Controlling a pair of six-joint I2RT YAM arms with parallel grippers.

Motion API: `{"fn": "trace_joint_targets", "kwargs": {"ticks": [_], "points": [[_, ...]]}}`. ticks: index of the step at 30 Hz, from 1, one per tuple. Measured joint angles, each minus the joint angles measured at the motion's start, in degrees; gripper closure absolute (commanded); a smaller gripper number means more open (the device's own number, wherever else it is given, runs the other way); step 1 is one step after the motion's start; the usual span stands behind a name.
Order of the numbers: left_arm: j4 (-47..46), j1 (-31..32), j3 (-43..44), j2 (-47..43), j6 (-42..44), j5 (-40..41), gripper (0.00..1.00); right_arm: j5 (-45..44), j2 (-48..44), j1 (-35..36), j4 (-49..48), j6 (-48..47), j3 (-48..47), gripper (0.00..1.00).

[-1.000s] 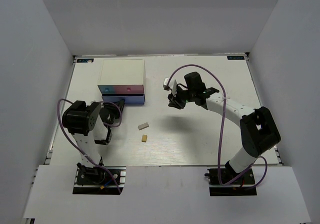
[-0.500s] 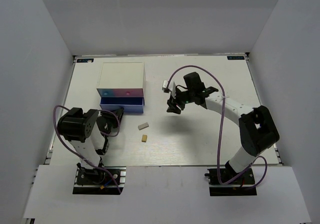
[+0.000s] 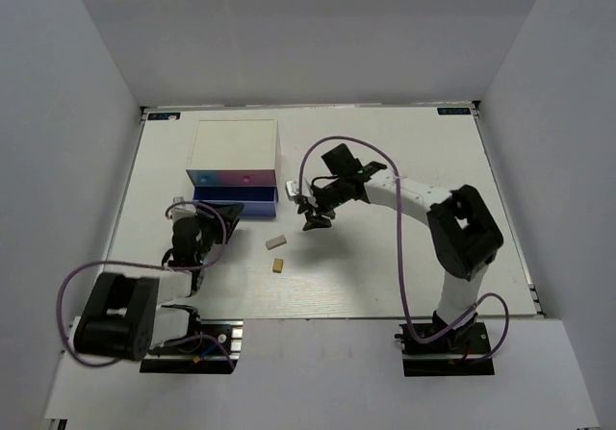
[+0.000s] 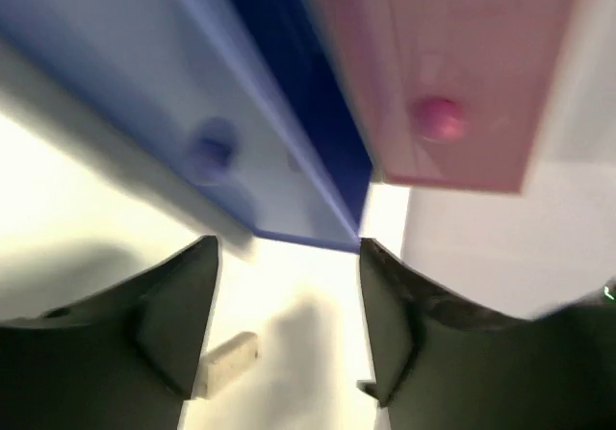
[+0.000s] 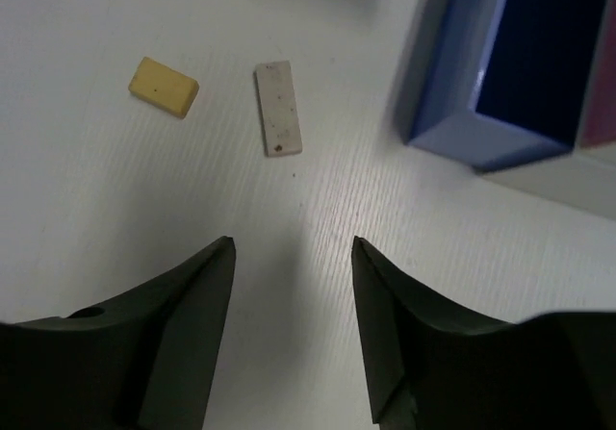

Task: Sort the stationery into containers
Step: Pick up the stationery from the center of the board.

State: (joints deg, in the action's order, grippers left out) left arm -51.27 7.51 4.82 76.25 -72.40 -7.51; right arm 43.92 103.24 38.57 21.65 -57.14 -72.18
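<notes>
Shows a grey-white eraser (image 5: pixel 278 107), oblong and faintly speckled, lying flat on the white table (image 3: pixel 385 266) just in front of the box of drawers (image 3: pixel 236 146). Places a tan eraser (image 5: pixel 164 86), shorter and blockier, beside it on the near side, not touching. Marks the dark blue drawer (image 3: pixel 236 200) pulled out beneath pink and light blue fronts. Sets the left gripper (image 3: pixel 204 223) near that drawer and the right gripper (image 3: pixel 313 220) right of the erasers, both with fingers spread and empty.
</notes>
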Motion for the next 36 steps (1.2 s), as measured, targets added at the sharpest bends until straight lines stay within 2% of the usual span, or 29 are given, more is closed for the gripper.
{"fn": "trace_joint_targets", "kwargs": {"ticks": [1,4,6,8,9,10,14,22,26,27,30,33,36], "points": [[5.4,0.2,1.2,-4.6,1.6,0.0,0.46,-0.1,1.7,0.8,0.4,-0.8,-1.3,0.47],[23.3,0.5,6.2,-16.2,7.2,0.1,0.72,-0.7,5.5,3.3,1.0,-2.8,-3.8,0.48],[33.4,0.6,8.1,-23.4,10.3,0.6,0.73,-1.5,7.3,5.0,1.3,-3.6,-4.7,0.48],[42.4,0.6,8.5,-29.9,12.9,1.0,0.69,-2.6,8.9,6.8,1.4,-4.1,-5.4,0.46],[46.4,0.6,8.5,-32.6,13.7,1.1,0.64,-3.1,9.4,7.4,1.4,-4.4,-5.5,0.44],[50.2,0.6,8.5,-35.5,14.4,1.2,0.55,-3.5,9.8,8.2,1.4,-4.6,-5.6,0.42],[60.6,0.6,7.3,-43.2,15.4,1.2,0.43,-5.8,11.0,10.3,0.5,-4.3,-5.6,0.41],[70.9,0.6,7.3,-46.5,19.2,0.7,0.37,-12.0,13.7,12.6,-4.9,-1.0,-5.7,0.41],[72.2,0.6,7.5,-47.2,21.9,-0.9,0.37,-13.2,14.3,13.5,-5.6,-1.1,-6.7,0.54],[72.2,0.6,7.5,-47.5,22.6,-1.6,0.36,-13.3,14.6,13.7,-5.5,-1.6,-7.0,0.67],[71.4,0.6,7.5,-48.7,24.8,-4.3,0.33,-13.2,15.0,14.1,-4.8,-3.4,-7.5,0.89],[70.0,0.6,7.8,-48.9,26.9,-7.0,0.30,-12.9,15.0,14.1,-3.5,-4.9,-7.8,0.96],[68.6,0.6,8.6,-47.9,28.8,-9.2,0.29,-12.5,14.2,14.1,-0.9,-4.7,-7.9,0.96]]}}
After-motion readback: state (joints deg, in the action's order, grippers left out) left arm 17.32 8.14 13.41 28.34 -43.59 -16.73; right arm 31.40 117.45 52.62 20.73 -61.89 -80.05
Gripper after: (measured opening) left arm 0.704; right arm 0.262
